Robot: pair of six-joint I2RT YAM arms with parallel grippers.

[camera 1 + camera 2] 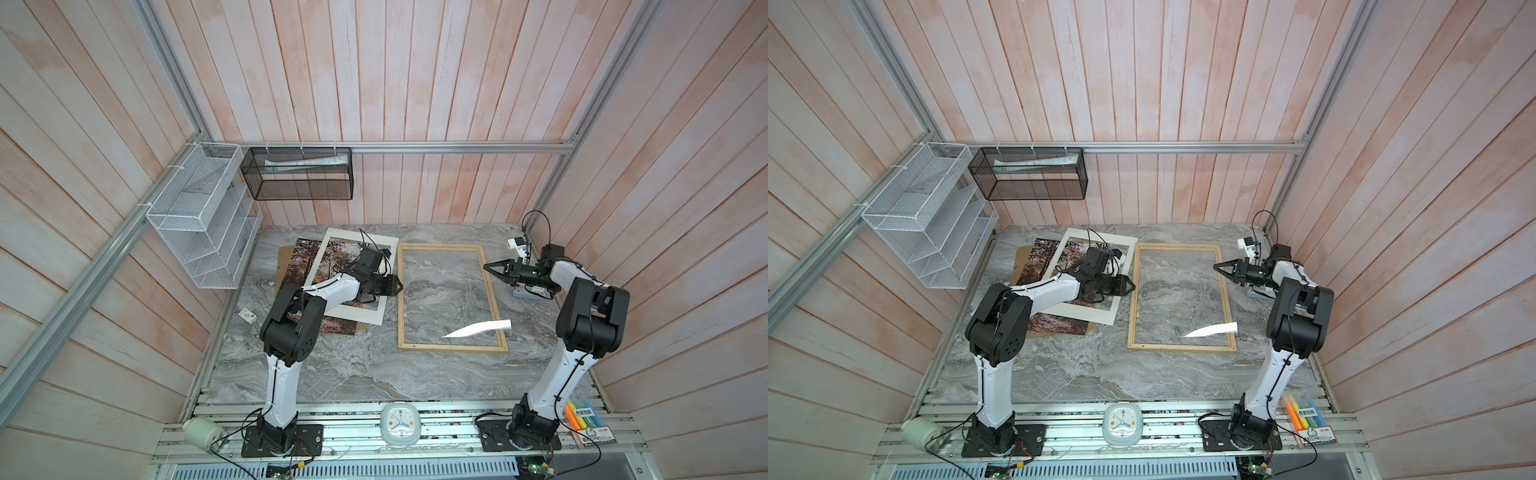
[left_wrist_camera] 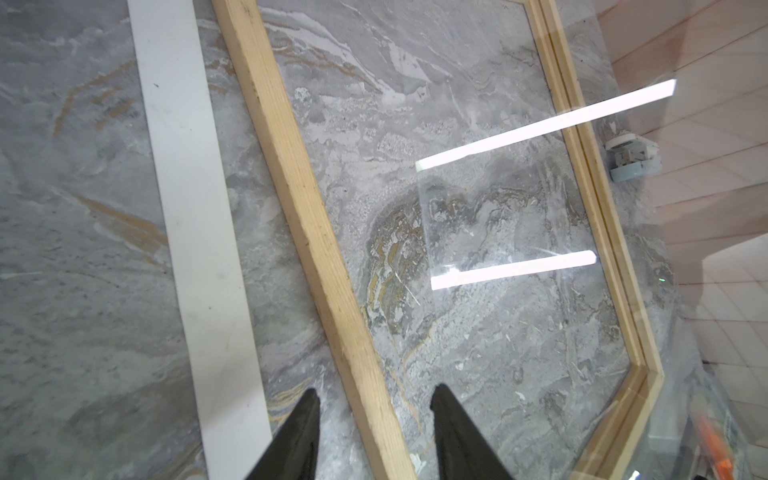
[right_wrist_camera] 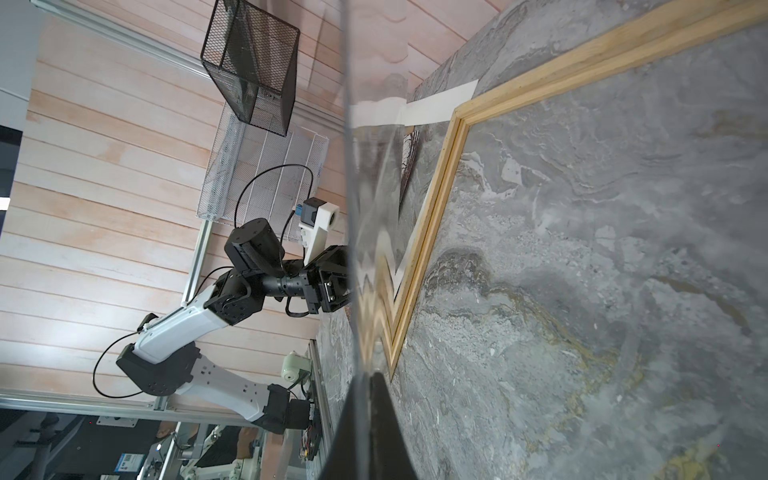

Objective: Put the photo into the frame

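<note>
The photo [image 1: 301, 259] [image 1: 1038, 257], an autumn forest print, lies at the left of the table under a white mat [image 1: 361, 235] and on a brown board [image 1: 284, 259]. The frame [image 1: 401, 303] [image 1: 1133, 307] of pale wood lies flat in the middle. My left gripper [image 1: 400, 286] [image 2: 374, 395] is open, and its fingers straddle the frame's left strip [image 2: 316, 232] from above without holding it. My right gripper [image 1: 487, 266] [image 3: 370, 374] is shut on the edge of a clear sheet [image 3: 365, 208] [image 2: 519, 228], which slants over the frame's right part.
A white mesh rack [image 1: 199, 216] and a black mesh basket [image 1: 297, 174] hang on the back left walls. A small white device [image 1: 517, 243] stands at the back right. A clock [image 1: 401, 424] and highlighters [image 1: 582, 417] sit at the front edge. A small white tag [image 1: 249, 316] lies left.
</note>
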